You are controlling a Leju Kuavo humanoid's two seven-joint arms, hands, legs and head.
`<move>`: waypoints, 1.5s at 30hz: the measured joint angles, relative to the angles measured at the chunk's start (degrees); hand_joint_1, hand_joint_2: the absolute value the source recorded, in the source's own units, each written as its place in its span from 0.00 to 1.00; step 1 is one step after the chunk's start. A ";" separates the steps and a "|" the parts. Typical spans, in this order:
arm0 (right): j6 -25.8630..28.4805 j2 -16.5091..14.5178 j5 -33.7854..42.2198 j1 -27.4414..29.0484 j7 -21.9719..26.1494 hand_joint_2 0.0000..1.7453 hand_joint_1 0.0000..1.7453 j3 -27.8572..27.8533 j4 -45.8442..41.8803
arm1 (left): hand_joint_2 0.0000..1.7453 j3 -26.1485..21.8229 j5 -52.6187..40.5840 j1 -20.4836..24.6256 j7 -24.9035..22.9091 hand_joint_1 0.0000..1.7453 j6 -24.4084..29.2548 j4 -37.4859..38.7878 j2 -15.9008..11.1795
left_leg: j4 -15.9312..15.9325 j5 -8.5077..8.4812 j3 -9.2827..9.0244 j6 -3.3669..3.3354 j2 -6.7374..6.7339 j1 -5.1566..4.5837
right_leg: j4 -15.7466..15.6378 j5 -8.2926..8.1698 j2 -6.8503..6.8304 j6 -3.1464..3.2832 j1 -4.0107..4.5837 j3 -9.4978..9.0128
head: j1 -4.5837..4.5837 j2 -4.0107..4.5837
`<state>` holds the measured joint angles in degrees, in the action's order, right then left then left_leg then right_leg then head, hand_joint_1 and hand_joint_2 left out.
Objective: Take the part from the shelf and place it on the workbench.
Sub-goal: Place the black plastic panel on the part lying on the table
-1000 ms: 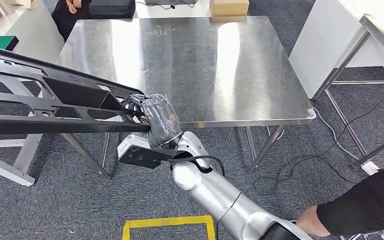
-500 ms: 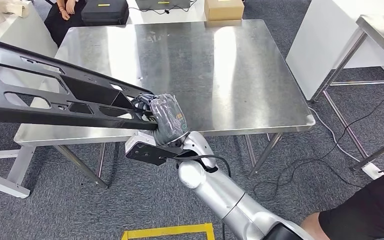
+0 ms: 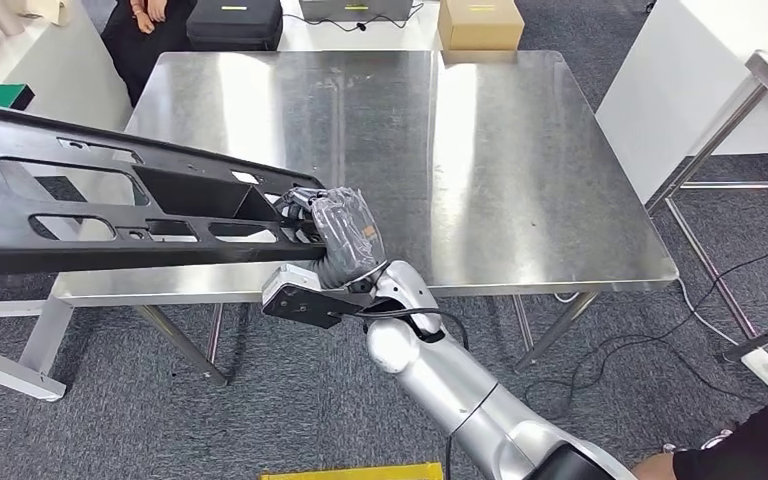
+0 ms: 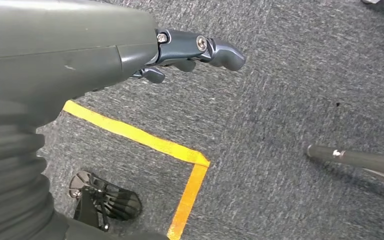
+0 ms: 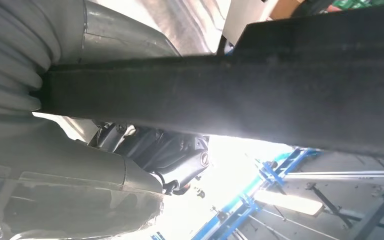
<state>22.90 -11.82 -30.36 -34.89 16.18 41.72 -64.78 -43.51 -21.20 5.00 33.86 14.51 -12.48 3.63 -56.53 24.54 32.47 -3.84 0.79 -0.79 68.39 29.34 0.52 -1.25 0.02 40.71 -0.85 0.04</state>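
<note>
Right hand [image 3: 340,232] fingers grip one black part [image 3: 110,205]; left hand [image 4: 80,55] fingers loosely apart, holding nothing

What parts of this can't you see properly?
- Long black part: its far end is cut off by the head view's left edge.
- Right robot hand: its cover hides how the fingers wrap the part.
- Right wrist view: glare washes out the background.
- Left robot hand: its palm is hidden behind its own cover.

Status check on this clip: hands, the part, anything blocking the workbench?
Right hand grips the long black part at its end. Left hand hangs empty over the carpet. Part held above the workbench near edge. Benchtop bare, nothing in the way.
</note>
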 joint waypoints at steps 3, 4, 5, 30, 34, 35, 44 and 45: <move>0.01 0.02 -0.18 -0.11 0.11 1.00 1.00 0.02 0.02 | 1.00 0.02 -0.10 0.07 0.03 0.00 0.10 0.10 0.50 | 0.03 1.17 -1.01 0.13 0.29 -0.68 | -11.11 -5.40 0.10 1.45 1.30 -3.26 | -0.14 0.00; 0.04 0.02 -0.38 -0.13 0.16 1.00 1.00 0.03 0.02 | 1.00 0.02 -0.14 0.08 0.05 0.00 0.20 0.13 0.67 | -0.14 1.27 -1.18 0.32 0.36 -0.76 | -12.85 -5.83 0.21 2.29 1.43 -3.68 | -0.22 0.00; 0.07 -0.02 -0.66 -0.13 0.20 1.00 1.00 0.05 0.02 | 1.00 0.03 -0.16 0.06 0.12 0.00 0.33 0.13 0.69 | -0.31 1.28 -1.38 0.60 0.42 -0.82 | -13.65 -6.17 0.36 3.07 1.31 -4.28 | -0.20 0.00; 2.18 -0.15 -8.73 -1.00 -3.26 1.00 1.00 1.48 2.69 | 1.00 0.03 -0.66 -0.73 1.51 0.00 0.28 0.20 0.96 | 1.00 -0.59 -0.09 1.43 -0.35 2.17 | -0.09 -1.23 -0.04 -0.34 -0.65 0.41 | 0.49 0.00; 3.98 -0.31 -20.54 -4.15 -10.26 1.00 1.00 1.65 6.79 | 1.00 0.03 -1.37 -0.19 1.53 0.00 0.31 0.19 1.15 | 0.79 0.53 -0.77 2.59 -0.25 1.78 | -13.47 -7.13 -0.55 0.02 -0.48 -4.96 | 0.65 0.00; 3.76 -0.41 -23.70 -5.48 -12.66 1.00 1.00 1.62 8.92 | 1.00 0.03 -1.46 -0.01 1.37 0.00 0.37 0.18 1.11 | 0.62 0.74 -0.75 2.53 -0.32 1.64 | -13.84 -7.40 -0.57 0.41 -0.59 -5.19 | 0.66 0.00; 3.19 0.47 -35.39 -15.84 -22.51 1.00 1.00 -1.81 29.50 | 1.00 0.42 -3.06 0.90 -0.56 0.00 0.16 0.17 1.07 | 0.82 0.90 -0.96 0.79 -0.63 1.99 | -13.90 -7.96 -0.12 1.03 -0.33 -5.50 | 0.51 0.00; 3.29 0.87 -35.49 -16.52 -22.40 1.00 1.00 -2.38 30.96 | 1.00 0.55 -3.18 0.97 -0.61 0.00 0.13 0.17 1.07 | 0.89 0.92 -0.99 0.80 -0.66 2.01 | -13.90 -7.94 -0.12 1.07 -0.28 -5.50 | 0.51 0.00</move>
<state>26.19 -10.95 -65.85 -51.40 -6.22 39.35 -33.82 -42.95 -24.37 5.97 33.24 14.64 -12.31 4.70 -55.64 25.46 31.48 -3.04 0.13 1.22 54.49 21.40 0.40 -0.18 -0.26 35.21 -0.33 0.04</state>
